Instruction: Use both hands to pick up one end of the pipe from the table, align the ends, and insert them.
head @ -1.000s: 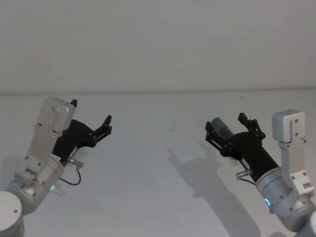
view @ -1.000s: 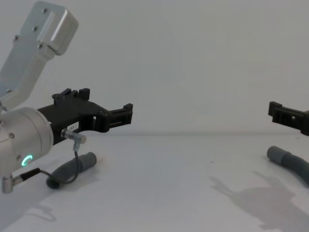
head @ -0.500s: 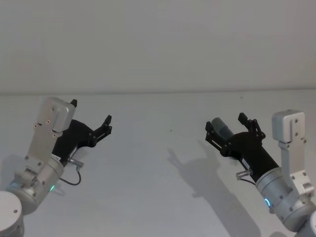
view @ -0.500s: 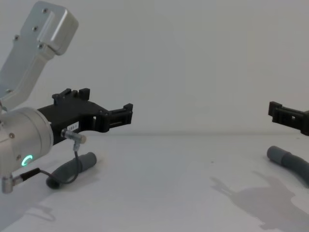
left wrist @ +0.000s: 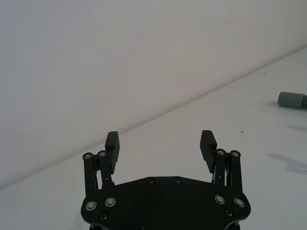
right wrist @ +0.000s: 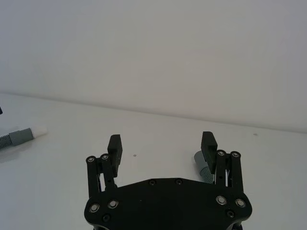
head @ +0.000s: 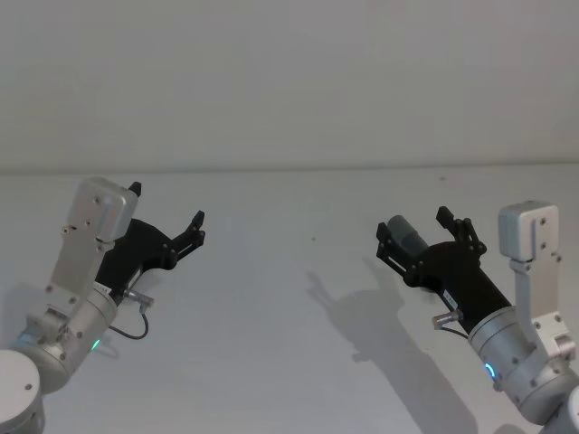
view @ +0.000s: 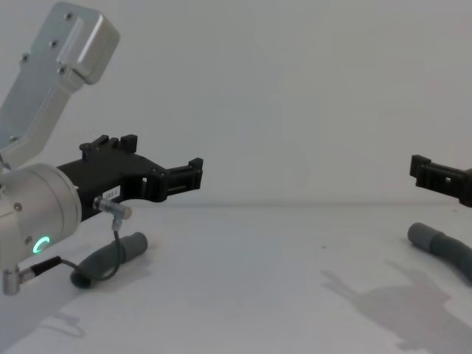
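Looking down from my head, I hold my black angular left gripper (head: pixel 167 206) and right gripper (head: pixel 413 231) above the wide white matte table (head: pixel 289 316), both with fingers spread wide and holding nothing. The smooth grey plain cuff (head: pixel 404 235) of the dark grey corrugated pipe lies on the table under the right gripper.

From my left wrist, the left gripper (left wrist: pixel 160 141) gapes over bare table (left wrist: pixel 158 139), and the plain cuff (left wrist: pixel 291 99) lies far across it.

From my right wrist, the right gripper (right wrist: pixel 162 143) is just as wide. The plain cuff (right wrist: pixel 199 162) rests on the table just behind one finger, and the tipped cuff (right wrist: pixel 24 135), whitish at its narrow end, lies well apart.

From my chest, the left gripper (view: pixel 158 161) hangs above the table over a grey cuff (view: pixel 131 245), probably the tipped one, though I cannot make out its tip. The pipe (view: pixel 450 253) lies on the table beneath the right gripper (view: pixel 435 175).
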Controlling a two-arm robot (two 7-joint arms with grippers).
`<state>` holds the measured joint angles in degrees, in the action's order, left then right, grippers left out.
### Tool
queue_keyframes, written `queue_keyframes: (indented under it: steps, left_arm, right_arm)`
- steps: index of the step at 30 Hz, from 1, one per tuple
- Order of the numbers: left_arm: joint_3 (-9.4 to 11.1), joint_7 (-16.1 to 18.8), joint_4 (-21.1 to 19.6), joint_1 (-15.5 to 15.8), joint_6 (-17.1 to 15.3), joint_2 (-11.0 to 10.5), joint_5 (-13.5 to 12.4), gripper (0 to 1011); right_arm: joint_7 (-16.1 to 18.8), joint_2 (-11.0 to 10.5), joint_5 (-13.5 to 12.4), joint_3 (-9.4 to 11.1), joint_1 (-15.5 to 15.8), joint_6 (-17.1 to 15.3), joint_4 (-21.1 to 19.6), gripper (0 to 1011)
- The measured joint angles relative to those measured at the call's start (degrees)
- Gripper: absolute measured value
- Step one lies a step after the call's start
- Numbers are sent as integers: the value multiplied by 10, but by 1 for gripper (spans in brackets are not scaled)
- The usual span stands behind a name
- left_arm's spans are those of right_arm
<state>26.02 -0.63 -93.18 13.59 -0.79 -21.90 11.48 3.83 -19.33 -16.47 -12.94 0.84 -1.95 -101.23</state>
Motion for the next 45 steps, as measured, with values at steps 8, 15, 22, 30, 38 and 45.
queue_keyframes:
  steps: [8,15,22,30,38,45]
  left_arm:
    - [0,-1,0,0,0,0,0,1002]
    - [-2,-15,28,21,0,10,8,1002]
    - [-7,-25,65,53,-18,24,17,1002]
    - [-19,-24,86,83,-65,38,27,1002]
    - [-34,-21,81,103,-133,43,41,1002]
    - [-44,-33,61,117,-197,35,54,1002]
  right_arm:
    - [0,0,0,0,0,0,0,1002]
    - [0,0,0,0,0,0,0,1002]
    - [0,0,0,0,0,0,0,1002]
    - [0,0,0,0,0,0,0,1002]
    - [0,0,0,0,0,0,0,1002]
    - [0,0,0,0,0,0,0,1002]
